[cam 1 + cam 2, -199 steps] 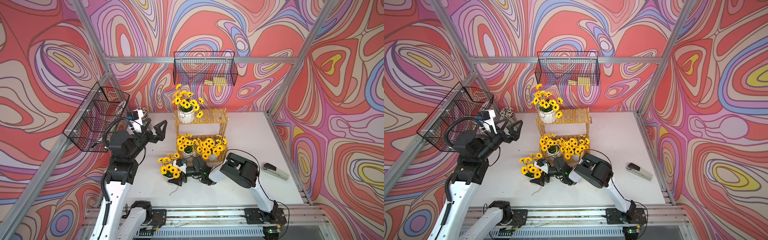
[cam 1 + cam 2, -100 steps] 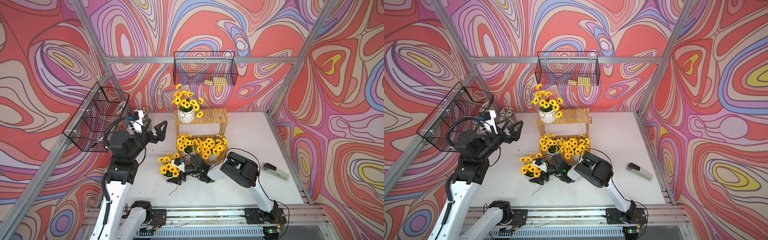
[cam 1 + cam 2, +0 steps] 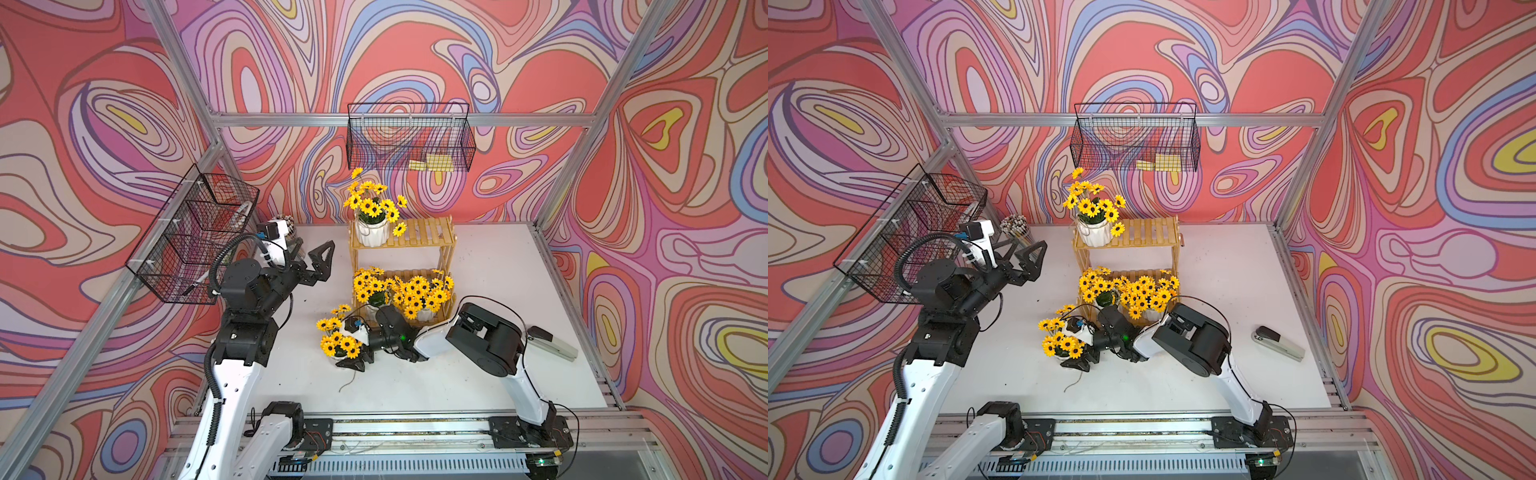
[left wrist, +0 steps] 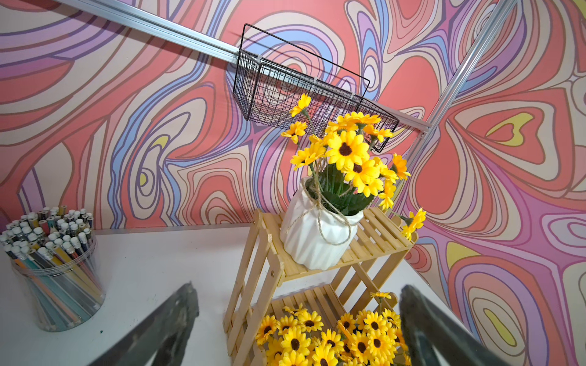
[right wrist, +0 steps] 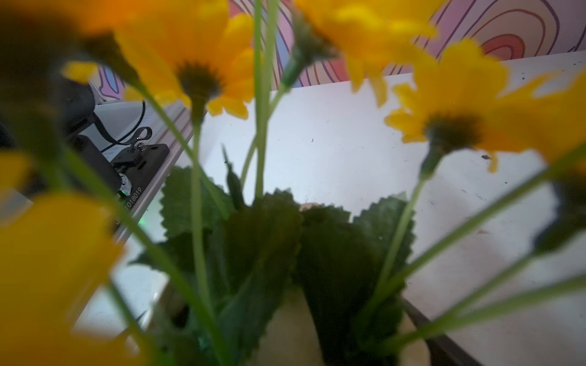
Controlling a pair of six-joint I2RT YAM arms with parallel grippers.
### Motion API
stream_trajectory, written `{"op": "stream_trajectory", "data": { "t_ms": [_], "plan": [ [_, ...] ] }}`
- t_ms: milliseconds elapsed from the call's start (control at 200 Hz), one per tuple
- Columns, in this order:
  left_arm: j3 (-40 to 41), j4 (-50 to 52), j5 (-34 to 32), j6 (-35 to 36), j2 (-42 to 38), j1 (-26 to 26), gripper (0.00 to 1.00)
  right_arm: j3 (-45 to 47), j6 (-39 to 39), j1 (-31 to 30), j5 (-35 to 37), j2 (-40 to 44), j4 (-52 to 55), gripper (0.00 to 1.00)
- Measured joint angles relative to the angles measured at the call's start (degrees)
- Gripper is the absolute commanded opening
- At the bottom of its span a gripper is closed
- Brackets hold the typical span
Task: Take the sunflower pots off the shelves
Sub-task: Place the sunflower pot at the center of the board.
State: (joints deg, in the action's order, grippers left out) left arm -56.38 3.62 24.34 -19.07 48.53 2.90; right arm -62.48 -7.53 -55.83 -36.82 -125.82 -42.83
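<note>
Right gripper sat low around the table pot, just in front of the shelves. Flowers hid the jaws, so I couldn't tell whether it was clamped or had let go. Left gripper hovered wide open and empty, facing the top-shelf pot. Lower-shelf pots were untouched. My call: back out low to avoid snagging stems — then left takes the white body, under the blooms.
</note>
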Motion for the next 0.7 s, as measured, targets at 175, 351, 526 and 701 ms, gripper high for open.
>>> {"op": "stream_trajectory", "data": {
  "t_ms": [175, 351, 526, 701],
  "plan": [
    [0.3, 0.0, -0.3, 0.0, 0.5, 0.0, 1.00, 1.1, -0.7, 0.0, 0.1, 1.2, 1.0, 0.98],
    [0.5, 0.0, -0.4, 0.0, 1.2, 0.0, 1.00, 1.9, -1.3, 0.0, 0.3, 2.1, 1.2, 0.98],
    [0.5, 0.0, -0.4, 0.4, 1.7, 0.0, 1.00, 2.8, -1.9, 0.0, 0.6, 2.3, -0.1, 0.98],
    [0.5, 0.0, -0.4, 0.4, 1.8, 0.0, 1.00, 3.2, -1.9, 0.0, 0.6, 2.8, -0.9, 0.98]
  ]
}}
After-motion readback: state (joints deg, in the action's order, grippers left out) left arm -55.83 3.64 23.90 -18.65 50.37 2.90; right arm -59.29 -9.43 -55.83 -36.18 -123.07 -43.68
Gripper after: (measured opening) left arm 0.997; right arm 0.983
